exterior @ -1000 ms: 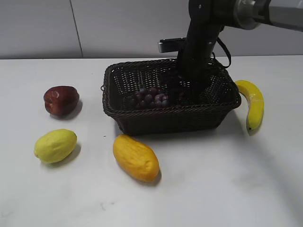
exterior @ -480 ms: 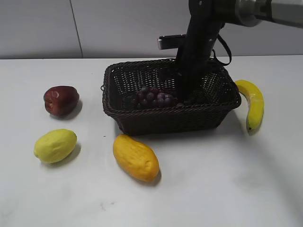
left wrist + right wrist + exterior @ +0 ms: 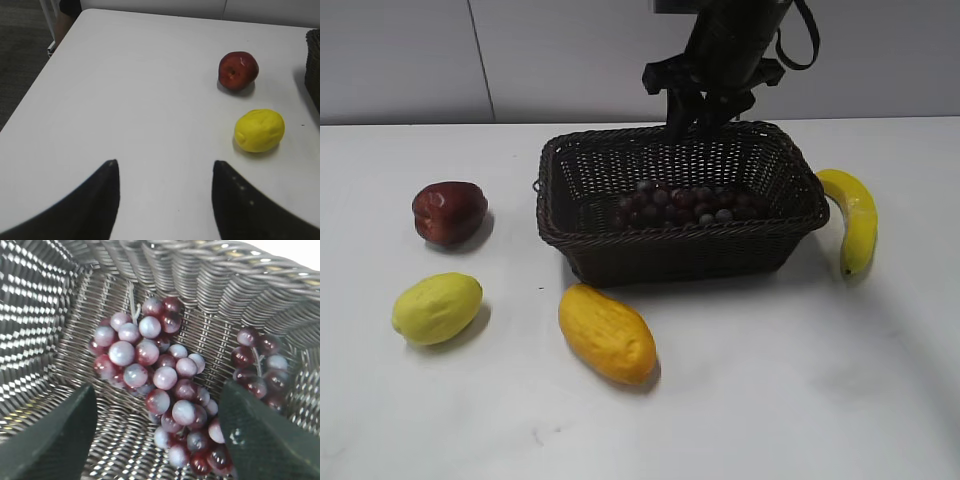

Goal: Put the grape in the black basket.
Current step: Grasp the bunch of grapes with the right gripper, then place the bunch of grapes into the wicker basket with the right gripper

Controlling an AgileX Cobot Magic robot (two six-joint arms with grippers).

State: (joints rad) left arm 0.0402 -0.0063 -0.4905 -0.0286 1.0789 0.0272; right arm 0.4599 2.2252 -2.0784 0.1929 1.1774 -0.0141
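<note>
The grape (image 3: 688, 203), a long bunch of dark purple-red berries, lies on the floor of the black basket (image 3: 570, 238) in the exterior view. In the right wrist view the grape (image 3: 155, 370) lies on the basket's woven floor (image 3: 75, 330), free of the fingers. My right gripper (image 3: 698, 118) is open and empty, above the basket's back rim; it also shows in the right wrist view (image 3: 157, 412). My left gripper (image 3: 165, 167) is open and empty over bare table, away from the basket.
A dark red apple (image 3: 448, 212), a yellow lemon-like fruit (image 3: 437, 307) and a yellow mango (image 3: 607, 333) lie left of and in front of the basket. A banana (image 3: 852, 217) lies at its right. The table's left edge (image 3: 35, 85) drops to the floor.
My right gripper has risen out of the basket to above its back rim. The grape now lies spread along the basket floor.
</note>
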